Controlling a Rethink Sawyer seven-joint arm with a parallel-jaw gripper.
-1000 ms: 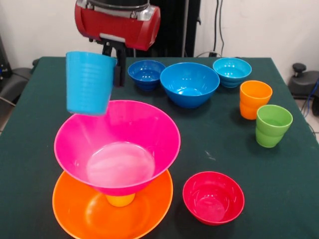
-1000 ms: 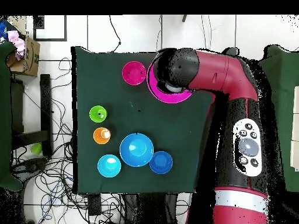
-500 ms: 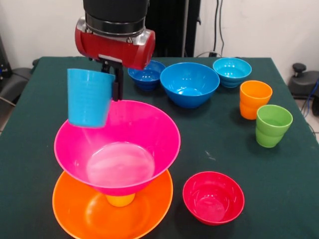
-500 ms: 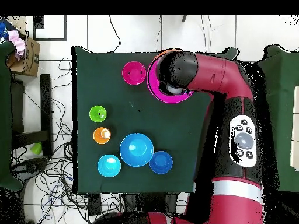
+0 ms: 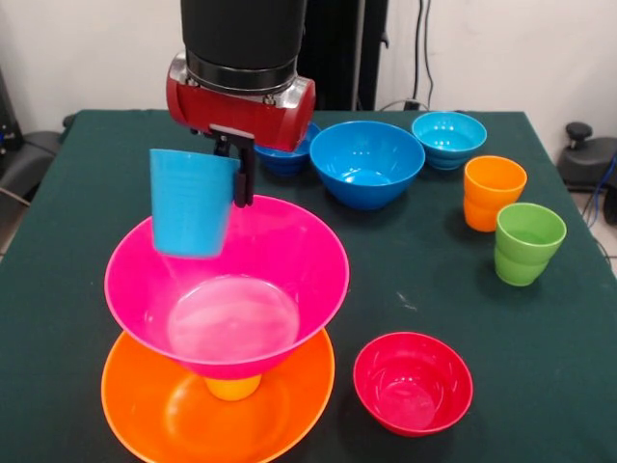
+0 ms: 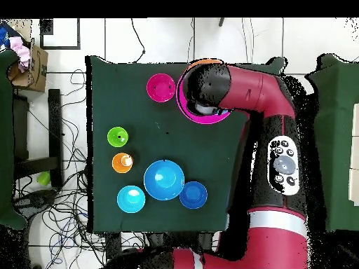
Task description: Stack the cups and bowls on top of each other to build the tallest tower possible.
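The arm [image 5: 243,39] hangs vertical, its pincer [image 5: 227,174] clamped on a cup

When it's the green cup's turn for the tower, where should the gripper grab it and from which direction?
Probably by the rim, coming straight down from above. The green cup stands upright with its mouth open upward, so one finger can go inside and one outside the wall, the way the gripper holds the light-blue cup now. The orange cup stands close beside it, so pinching the wall on the side facing away looks safest.
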